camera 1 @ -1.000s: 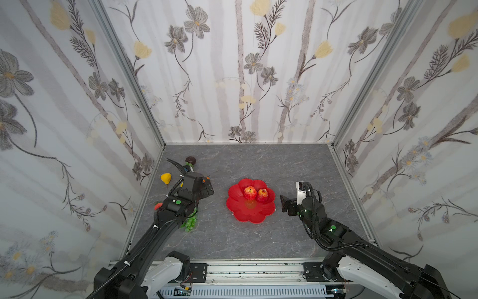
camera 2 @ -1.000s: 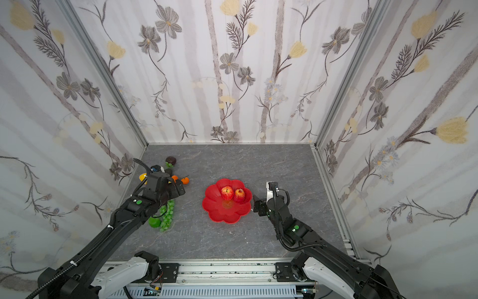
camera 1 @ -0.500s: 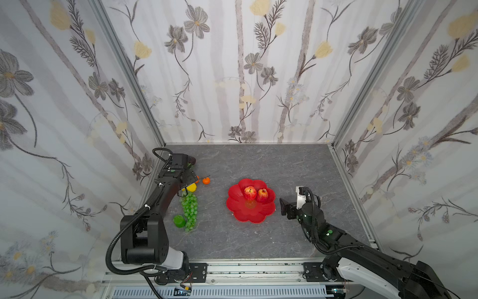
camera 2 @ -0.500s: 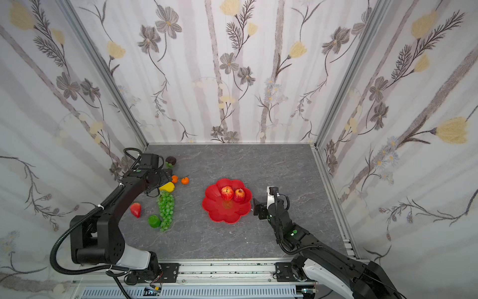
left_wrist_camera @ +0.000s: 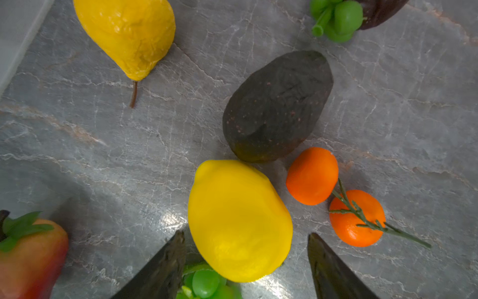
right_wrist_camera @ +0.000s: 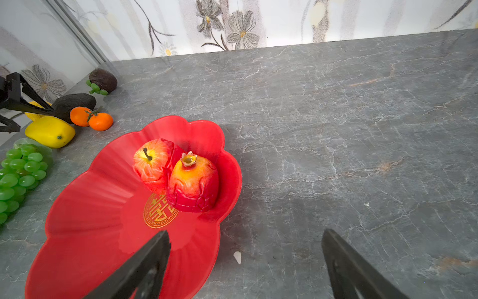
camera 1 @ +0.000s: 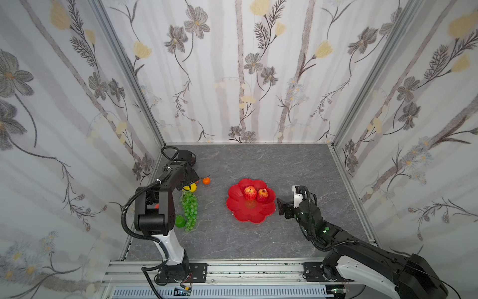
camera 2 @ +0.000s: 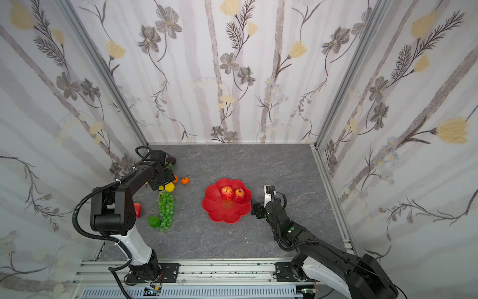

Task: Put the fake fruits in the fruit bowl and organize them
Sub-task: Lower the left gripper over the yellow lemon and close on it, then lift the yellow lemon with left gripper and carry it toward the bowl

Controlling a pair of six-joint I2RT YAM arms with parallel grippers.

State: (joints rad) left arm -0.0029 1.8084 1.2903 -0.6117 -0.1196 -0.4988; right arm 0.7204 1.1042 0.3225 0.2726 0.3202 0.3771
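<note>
L end effector (left_wrist_camera: 245,234) astride lemon (left_wrist_camera: 239,220); avocado (left_wrist_camera: 278,106), tangerines (left_wrist_camera: 311,176), grapes (left_wrist_camera: 204,283) adjacent.

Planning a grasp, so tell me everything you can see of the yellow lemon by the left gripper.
The lemon is a smooth, glossy, plastic-looking bright yellow oval with a small nub at one end. It lies on its side on the grey marbled table, outside the red bowl, between the open fingers of the left gripper, with gaps showing on both sides. Its nub end meets or nearly meets the dark avocado; its other end overlaps the grape bunch.
</note>
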